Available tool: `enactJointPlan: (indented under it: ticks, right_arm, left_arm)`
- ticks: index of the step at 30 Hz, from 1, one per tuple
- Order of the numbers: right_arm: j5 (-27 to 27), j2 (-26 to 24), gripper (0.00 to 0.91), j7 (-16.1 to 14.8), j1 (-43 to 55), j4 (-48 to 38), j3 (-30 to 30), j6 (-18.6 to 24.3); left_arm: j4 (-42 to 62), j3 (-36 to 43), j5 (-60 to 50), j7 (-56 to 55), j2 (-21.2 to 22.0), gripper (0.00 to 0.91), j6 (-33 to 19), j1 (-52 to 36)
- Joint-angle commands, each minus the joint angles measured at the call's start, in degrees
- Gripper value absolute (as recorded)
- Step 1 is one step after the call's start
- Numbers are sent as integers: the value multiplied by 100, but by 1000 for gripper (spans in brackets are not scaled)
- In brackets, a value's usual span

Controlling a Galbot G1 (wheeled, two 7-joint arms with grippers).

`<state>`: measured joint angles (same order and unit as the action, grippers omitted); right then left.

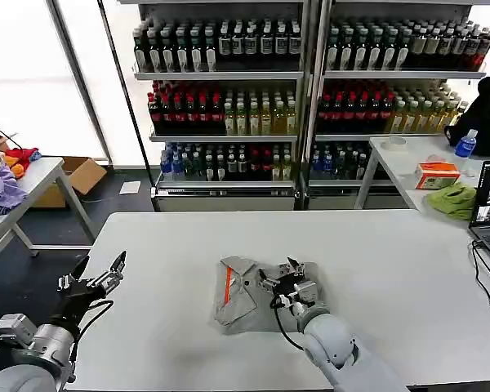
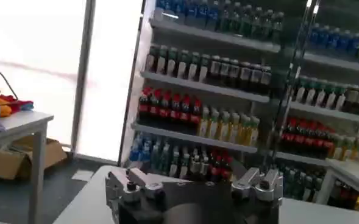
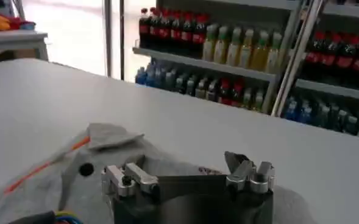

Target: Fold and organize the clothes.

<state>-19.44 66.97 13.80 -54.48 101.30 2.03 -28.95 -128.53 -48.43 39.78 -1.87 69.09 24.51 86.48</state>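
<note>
Fingers of the right gripper point(image 1: 286, 280) hang spread and holding nothing, just over the shirt point(image 1: 245, 298), which lies under them as a compact bundle on the table point(image 1: 392, 269). Folding looks nearly done; tidying may remain. Left gripper point(image 1: 98, 273) waits off to the side, fingers spread

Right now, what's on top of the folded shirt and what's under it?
The right gripper sits over the shirt, fingers open. Beneath, the white table shows all around it. The shirt's folded-under layers are hidden. The left gripper hovers open at the table's left edge.
</note>
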Motion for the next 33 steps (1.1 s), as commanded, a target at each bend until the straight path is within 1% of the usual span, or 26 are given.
enactJointPlan:
  ticks: [1,2,3,4,5,6,7,9,10,12,13,14,15,16,18,19,20,21,22,23,24,26,28,29,33]
  right_arm:
    - [513,69,907,191,57,-134,253,-328]
    - [484,67,907,190,45,-68,211,-308]
    - [439,64,907,166,15,43,134,-170]
    - [273,51,907,123,-21,165,74,40]
    - [216,33,907,109,-63,319,11,223]
    - [8,4,907,58,-128,514,-103,343]
    - [-138,-58,907,-31,-229,762,-263,603]
    - [-272,-132,907,-91,-345,1060,-424,867]
    - [-358,-220,907,-168,-529,1304,-690,1047]
    - [-417,-314,907,-271,-881,1626,-1134,1250]
    - [-482,-396,907,-370,-1127,1764,-1401,1443]
    - [-540,-435,907,-469,-1271,1834,-1549,1517]
    - [-638,-495,907,-628,-1464,1917,-1772,1659]
    - [-811,-533,907,-888,-1701,1989,-2009,1756]
    - [-856,-579,907,-1260,-2160,2008,-2522,2022]
    - [-867,-559,907,-1473,-2493,1960,-2820,2259]
    - [-910,-540,907,-1619,-2675,1929,-3028,2415]
    - [-945,-527,907,-1698,-2820,1912,-3108,2565]
    - [-957,-498,907,-1866,-3186,1887,-3325,2867]
    - [-981,-465,907,-1942,-3392,1888,-3536,3050]
    - [-1030,-456,907,-1978,-3505,1893,-3618,3131]
    - [-1190,-417,907,-2150,-3825,1856,-3896,3440]
    - [-1301,-406,907,-2210,-4018,1804,-4104,3531]
    - [-1299,-392,907,-2223,-4114,1704,-4190,3642]
    - [-1300,-370,907,-2229,-4249,1502,-4379,3769]
  left_arm:
    - [43,9,-4,13,53,907,-11,19]
    - [45,17,-4,12,54,907,-10,11]
    - [42,29,-4,3,54,907,-9,-7]
    - [30,39,-3,-2,50,907,-8,-19]
    - [28,39,-1,-3,44,907,-9,-27]
    - [13,33,0,-7,28,907,-8,-36]
    - [7,26,1,-13,18,907,-7,-37]
    - [-9,20,-1,-12,-11,907,-16,-21]
    - [-18,21,-4,-9,-17,907,-23,11]
    - [-45,26,-12,-4,-10,907,-36,52]
    - [-58,33,-26,0,4,907,-54,84]
    - [-62,44,-49,13,30,907,-96,119]
    - [-69,62,-63,18,42,907,-102,138]
    - [-82,81,-76,28,63,907,-109,155]
    - [-130,106,-88,54,94,907,-125,206]
    - [-148,120,-92,71,108,907,-133,235]
    - [-164,121,-108,122,118,907,-144,263]
    - [-178,120,-110,175,118,907,-159,273]
    - [-196,118,-110,210,109,907,-179,318]
    - [-218,120,-124,250,97,907,-202,372]
    - [-225,122,-142,283,87,907,-251,427]
    - [-241,135,-167,317,57,907,-308,536]
    - [-250,159,-211,334,48,907,-346,603]
    - [-262,184,-267,348,47,907,-370,654]
    - [-253,256,-375,360,59,907,-464,769]
